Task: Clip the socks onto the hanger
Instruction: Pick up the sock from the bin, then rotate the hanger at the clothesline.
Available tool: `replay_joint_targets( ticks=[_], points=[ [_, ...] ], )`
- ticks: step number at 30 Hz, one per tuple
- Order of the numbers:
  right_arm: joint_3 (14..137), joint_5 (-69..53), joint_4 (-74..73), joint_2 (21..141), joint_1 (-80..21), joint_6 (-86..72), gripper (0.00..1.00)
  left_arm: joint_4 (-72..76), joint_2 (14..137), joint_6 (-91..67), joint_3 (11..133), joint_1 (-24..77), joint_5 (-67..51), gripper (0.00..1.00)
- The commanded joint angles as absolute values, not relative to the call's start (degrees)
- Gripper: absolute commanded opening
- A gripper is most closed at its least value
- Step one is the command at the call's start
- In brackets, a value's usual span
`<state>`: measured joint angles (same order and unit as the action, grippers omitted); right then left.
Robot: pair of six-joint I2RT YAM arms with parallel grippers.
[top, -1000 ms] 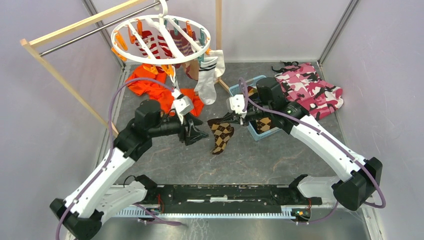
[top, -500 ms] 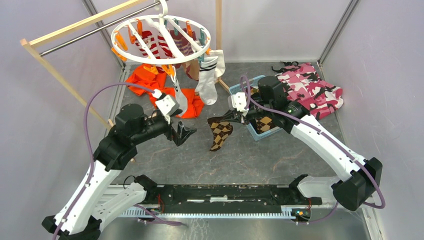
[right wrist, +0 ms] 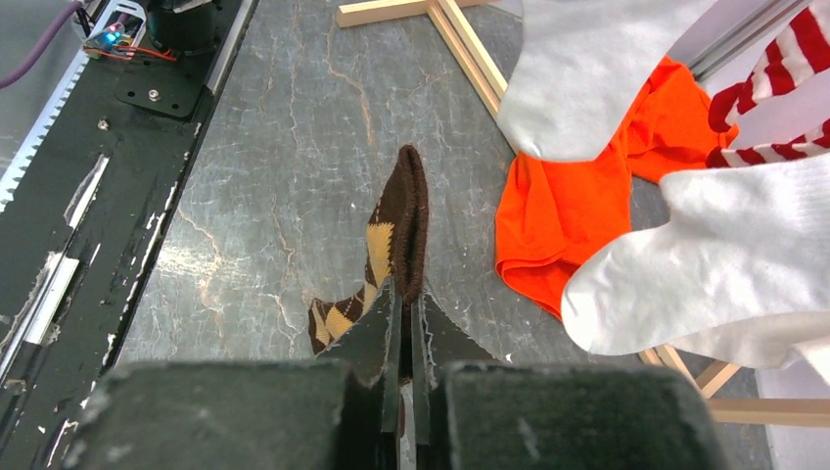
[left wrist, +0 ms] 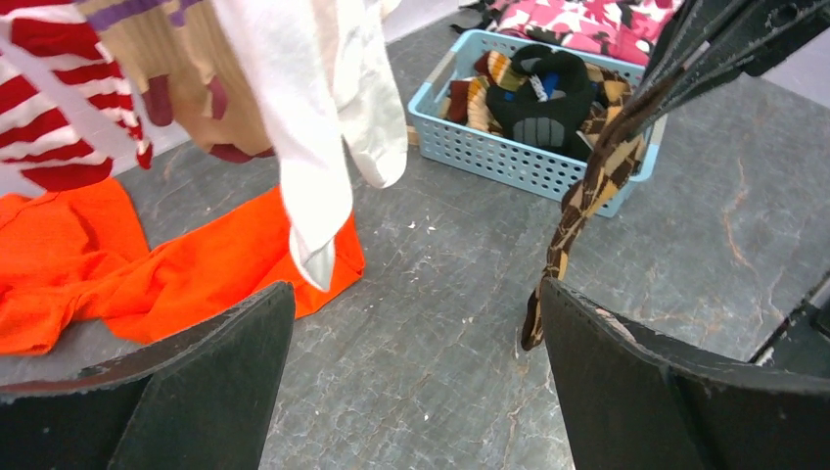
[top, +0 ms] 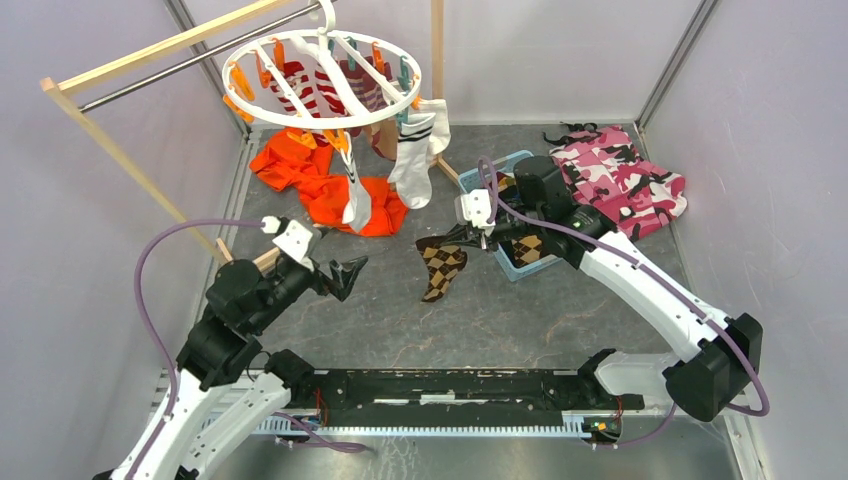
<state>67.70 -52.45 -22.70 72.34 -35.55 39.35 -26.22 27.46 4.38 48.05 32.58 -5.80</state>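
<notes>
Above the desk [top: 520, 320], the right claw [top: 455, 237] is pinching the brown argyle sock [top: 440, 270], dangling well apart from the hanger [top: 318, 127]. The wide-open left claw [top: 350, 272] is drawing away, so clipping is probably waiting.

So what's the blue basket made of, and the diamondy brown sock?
The blue basket looks like hard plastic: stiff molded grid walls, slight sheen. The brown argyle sock looks like soft knitted fabric: matte, drooping limply from the right tool.

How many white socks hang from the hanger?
3. Two white socks hang at the hanger's right rim, the other below its front edge over the orange garment; more may be hidden behind.
</notes>
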Motion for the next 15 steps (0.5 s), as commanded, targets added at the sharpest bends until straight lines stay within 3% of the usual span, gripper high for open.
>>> replay_joint_targets(
  ticks=[1,15],
  points=[
    [66.02,-50.9,-19.23,71.43,-35.41,39.03,0.0,-21.79,22.1,-1.25,45.08,32.35,2.05,1.0],
    [64.1,-48.21,-10.59,72.81,-35.42,34.92,0.0,-23.39,22.5,8.03,41.97,32.35,1.06,0.99]
  ],
)
